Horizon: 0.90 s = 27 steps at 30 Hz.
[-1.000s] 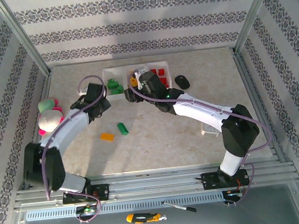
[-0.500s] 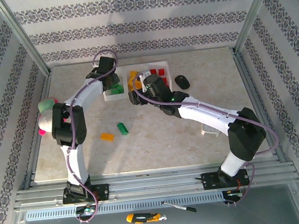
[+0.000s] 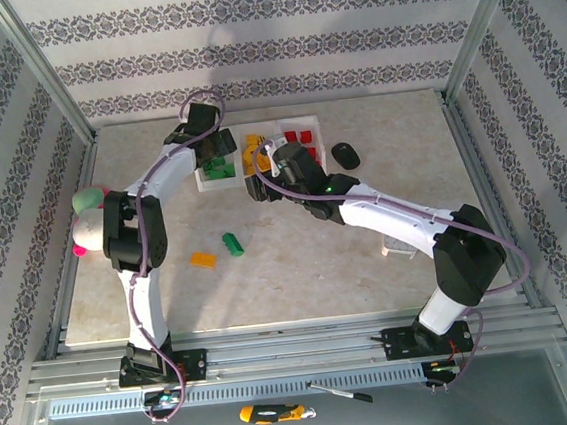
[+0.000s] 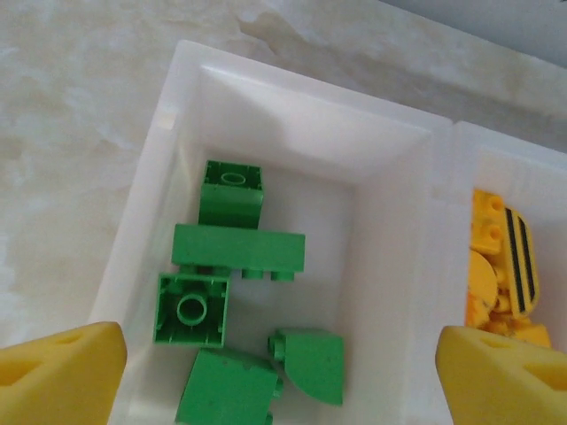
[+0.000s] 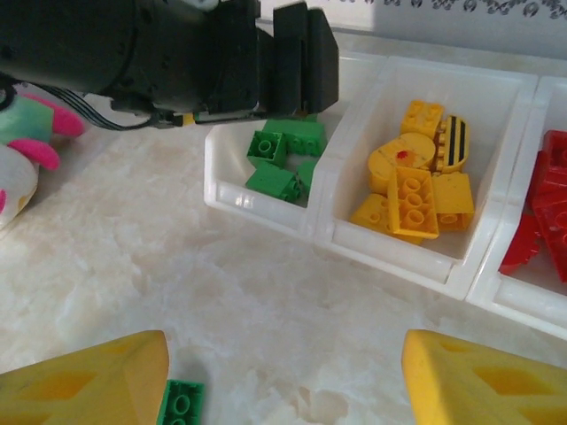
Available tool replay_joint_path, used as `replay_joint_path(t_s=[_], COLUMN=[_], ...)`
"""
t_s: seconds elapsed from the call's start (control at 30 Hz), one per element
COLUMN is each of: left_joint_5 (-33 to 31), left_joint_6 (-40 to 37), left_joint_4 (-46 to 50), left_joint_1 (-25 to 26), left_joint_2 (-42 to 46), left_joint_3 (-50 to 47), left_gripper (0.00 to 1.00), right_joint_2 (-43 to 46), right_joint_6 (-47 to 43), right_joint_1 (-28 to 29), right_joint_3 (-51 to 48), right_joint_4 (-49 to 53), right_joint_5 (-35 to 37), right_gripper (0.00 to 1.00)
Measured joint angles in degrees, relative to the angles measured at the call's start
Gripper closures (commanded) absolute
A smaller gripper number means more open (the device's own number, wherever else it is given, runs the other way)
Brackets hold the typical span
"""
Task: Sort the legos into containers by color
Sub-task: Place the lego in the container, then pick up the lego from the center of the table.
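Note:
The white three-compartment tray stands at the back of the table. My left gripper hangs open over its left compartment, where several green legos lie below the open gripper. The middle compartment holds yellow legos and the right one holds red legos. My right gripper is open and empty just in front of the tray, high over the table. One green lego and one orange lego lie loose on the table. The green one is by my right gripper's left finger.
A black mouse lies right of the tray. A pink-green-white plush toy sits at the table's left edge. A small clear object rests under the right arm. The left arm's black wrist looms above the green compartment.
The left arm swung from the table's left middle up to the tray and now hovers over the green compartment. The right gripper drew back slightly from the tray.

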<state>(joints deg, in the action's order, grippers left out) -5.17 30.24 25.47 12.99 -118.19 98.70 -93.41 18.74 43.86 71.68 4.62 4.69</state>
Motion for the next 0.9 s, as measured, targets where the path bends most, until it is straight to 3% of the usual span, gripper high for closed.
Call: replay_joint_path(t_s=[0.47,0.67,0.9], left_joint_5=[-1.51,-2.82,-3.91], left_joint_6=[-1.36,-0.87,0.96], left_joint_4=[-3.98,-3.85,-2.05], left_joint_1=[0.0,-0.17,-2.32], left_joint_2=[30.97,41.55,49.29], left_joint_3=[-29.09,-43.28,-51.6], left_gripper=[0.01,0.01,0.01], right_joint_2=[-7.52,-14.25,-21.18], right_joint_6=[0.81,2.64,5.81], right_joint_1=[7.5,9.7,10.8], right_joint_3=[1.81,5.86,11.52], right_joint_4=[3.43,5.92,11.28], right_joint_5=[-2.38,-2.91,-3.89], right_gripper=[0.29,0.28,0.29])
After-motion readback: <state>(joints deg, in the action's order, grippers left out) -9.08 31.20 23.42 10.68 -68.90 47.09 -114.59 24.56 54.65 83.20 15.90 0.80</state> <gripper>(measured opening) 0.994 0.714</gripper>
